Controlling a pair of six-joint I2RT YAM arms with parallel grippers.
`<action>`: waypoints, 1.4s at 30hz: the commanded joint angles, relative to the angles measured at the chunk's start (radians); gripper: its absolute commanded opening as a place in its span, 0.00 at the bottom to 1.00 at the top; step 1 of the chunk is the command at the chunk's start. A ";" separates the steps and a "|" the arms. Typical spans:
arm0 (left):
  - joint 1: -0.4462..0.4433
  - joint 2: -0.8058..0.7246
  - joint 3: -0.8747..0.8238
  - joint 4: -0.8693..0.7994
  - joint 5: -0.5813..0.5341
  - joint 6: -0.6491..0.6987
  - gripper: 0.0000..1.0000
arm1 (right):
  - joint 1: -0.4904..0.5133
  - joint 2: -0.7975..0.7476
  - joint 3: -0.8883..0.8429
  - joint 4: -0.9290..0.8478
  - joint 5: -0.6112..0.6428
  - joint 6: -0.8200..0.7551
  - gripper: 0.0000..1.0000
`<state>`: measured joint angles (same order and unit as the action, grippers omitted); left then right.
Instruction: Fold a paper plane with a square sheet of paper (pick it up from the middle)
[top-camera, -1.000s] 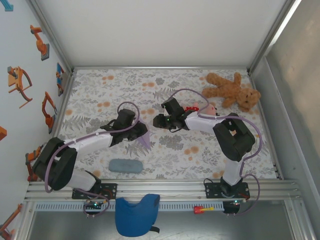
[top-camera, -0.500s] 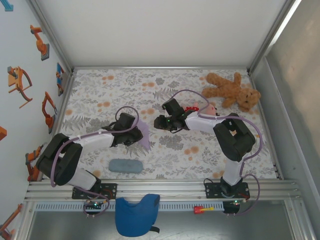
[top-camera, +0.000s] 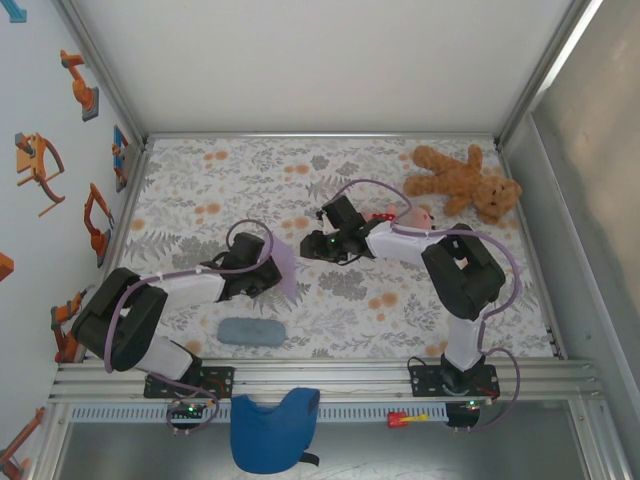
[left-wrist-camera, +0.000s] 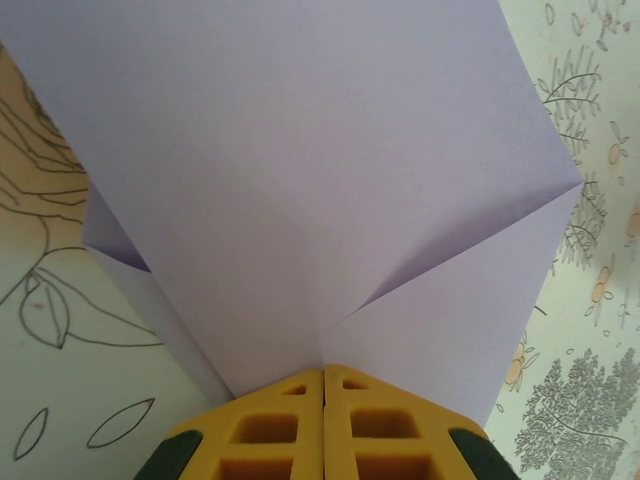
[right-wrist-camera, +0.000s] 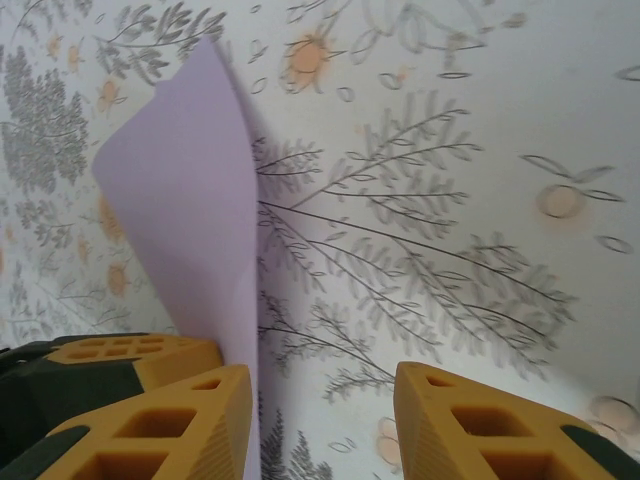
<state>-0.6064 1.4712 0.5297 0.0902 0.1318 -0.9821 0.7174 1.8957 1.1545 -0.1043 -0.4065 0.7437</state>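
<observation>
Left pincer (left-wrist-camera: 323, 374) tight on lavender paper (left-wrist-camera: 300, 180)

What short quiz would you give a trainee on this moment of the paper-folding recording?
1. True or false: the left gripper is shut on the thin pale lavender square sheet of paper.
2. The right gripper has its jaws: A) open, B) shut on the paper, C) shut on nothing.
3. What lies at the far right corner of the floral-patterned table?
Key: 1 true. 2 A. 3 the brown plush teddy bear.
</observation>
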 joint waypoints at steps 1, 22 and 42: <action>0.007 0.013 -0.045 -0.010 0.005 -0.008 0.06 | 0.016 0.053 0.058 0.009 -0.082 -0.017 0.41; 0.014 -0.004 -0.050 -0.021 0.023 0.030 0.06 | 0.016 0.254 0.269 -0.086 -0.201 -0.082 0.23; -0.134 -0.256 0.075 -0.041 -0.029 0.297 0.48 | 0.016 -0.214 -0.167 0.105 0.347 0.184 0.00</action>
<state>-0.7162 1.2308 0.5873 0.0395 0.1287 -0.7612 0.7303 1.7287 1.0340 -0.0181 -0.2188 0.8352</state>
